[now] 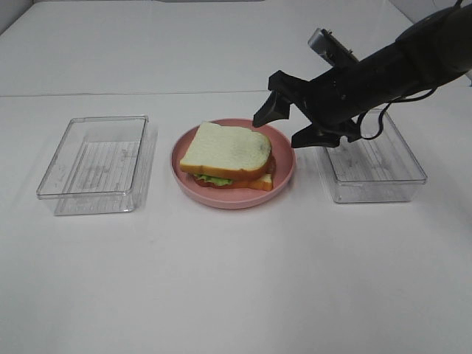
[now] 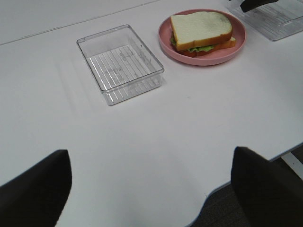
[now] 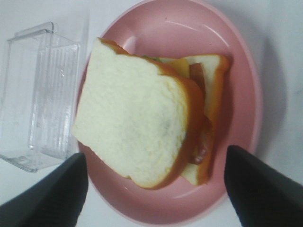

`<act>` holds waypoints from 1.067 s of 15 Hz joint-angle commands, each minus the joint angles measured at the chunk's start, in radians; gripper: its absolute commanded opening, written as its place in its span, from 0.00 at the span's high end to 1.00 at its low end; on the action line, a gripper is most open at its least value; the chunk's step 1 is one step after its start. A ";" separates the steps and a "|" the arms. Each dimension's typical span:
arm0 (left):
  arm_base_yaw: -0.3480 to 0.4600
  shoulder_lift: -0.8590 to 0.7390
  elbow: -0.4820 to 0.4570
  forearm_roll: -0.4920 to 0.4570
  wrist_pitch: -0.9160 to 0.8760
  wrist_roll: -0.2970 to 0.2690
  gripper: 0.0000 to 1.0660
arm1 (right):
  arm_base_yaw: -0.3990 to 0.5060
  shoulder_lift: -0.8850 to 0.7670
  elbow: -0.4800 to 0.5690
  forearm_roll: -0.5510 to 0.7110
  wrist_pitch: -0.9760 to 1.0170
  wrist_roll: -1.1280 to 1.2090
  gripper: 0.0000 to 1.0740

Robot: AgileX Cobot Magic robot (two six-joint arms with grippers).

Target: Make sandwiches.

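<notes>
One sandwich [image 1: 225,151] lies on the round pink plate [image 1: 284,158] at the table's middle. Its top white slice sits skewed over the bottom one, with green lettuce, yellow cheese and reddish meat showing at the edges. My right gripper [image 1: 279,130] hovers open just above the plate's right rim, holding nothing. The right wrist view looks down on the sandwich [image 3: 137,127] and plate [image 3: 236,56] between its spread fingers [image 3: 52,194]. My left gripper [image 2: 151,189] is open and empty over bare table, well back from the sandwich [image 2: 201,28]; the exterior high view does not show it.
A clear plastic box [image 1: 96,166] stands empty left of the plate, also in the left wrist view [image 2: 120,64]. A second clear box [image 1: 376,166] stands right of the plate, under the right arm. The table's near edge [image 2: 246,175] is close to the left gripper.
</notes>
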 commanded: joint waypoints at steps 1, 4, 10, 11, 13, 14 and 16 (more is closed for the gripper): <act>0.002 -0.023 0.001 -0.006 -0.010 0.000 0.18 | 0.000 -0.091 -0.009 -0.315 0.029 0.175 0.30; 0.002 -0.023 0.001 -0.006 -0.010 0.000 0.18 | 0.000 -0.242 -0.009 -0.622 0.181 0.347 0.30; 0.002 -0.023 0.001 -0.006 -0.010 0.001 0.18 | 0.000 -0.545 0.055 -0.849 0.520 0.431 0.30; 0.002 -0.023 0.001 -0.006 -0.010 0.001 0.18 | 0.000 -0.580 0.077 -0.854 0.522 0.435 0.30; 0.002 -0.023 0.001 -0.006 -0.010 0.001 0.18 | 0.000 -0.722 0.180 -0.876 0.538 0.454 0.30; 0.002 -0.023 0.001 -0.006 -0.010 0.001 0.18 | 0.000 -0.836 0.265 -0.884 0.568 0.453 0.30; 0.002 -0.023 0.001 -0.006 -0.010 0.001 0.18 | 0.000 -1.014 0.388 -0.902 0.611 0.453 0.30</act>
